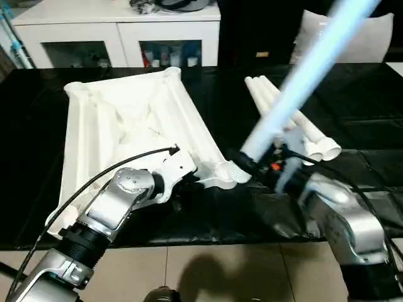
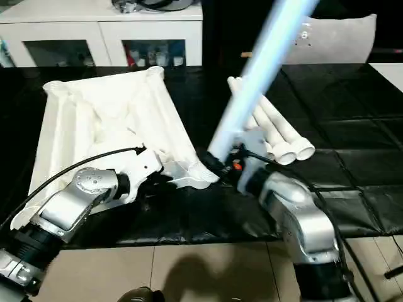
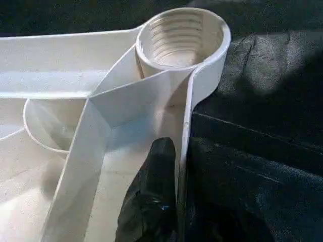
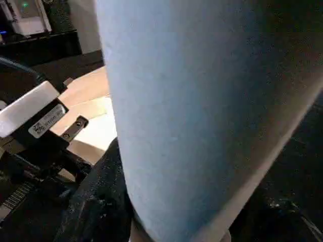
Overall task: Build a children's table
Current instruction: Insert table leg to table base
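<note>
A white children's table top (image 1: 126,119) lies upside down on the black-sheeted desk (image 1: 352,107). The left gripper (image 1: 189,179) has its jaws clenched on the top's rim beside a corner socket (image 3: 181,38). The right gripper (image 1: 261,167) grasps one leg (image 1: 302,88), tilted upward; three spare legs (image 1: 296,126) lie beside it.

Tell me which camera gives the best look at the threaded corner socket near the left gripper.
The left wrist view: the corner socket sits close and open-mouthed, its inner threads plain, with a black finger against the tabletop's rim wall. Both eye views show that socket small and pale beside the left gripper, threads unreadable. In the right wrist view the held leg blocks it.
</note>
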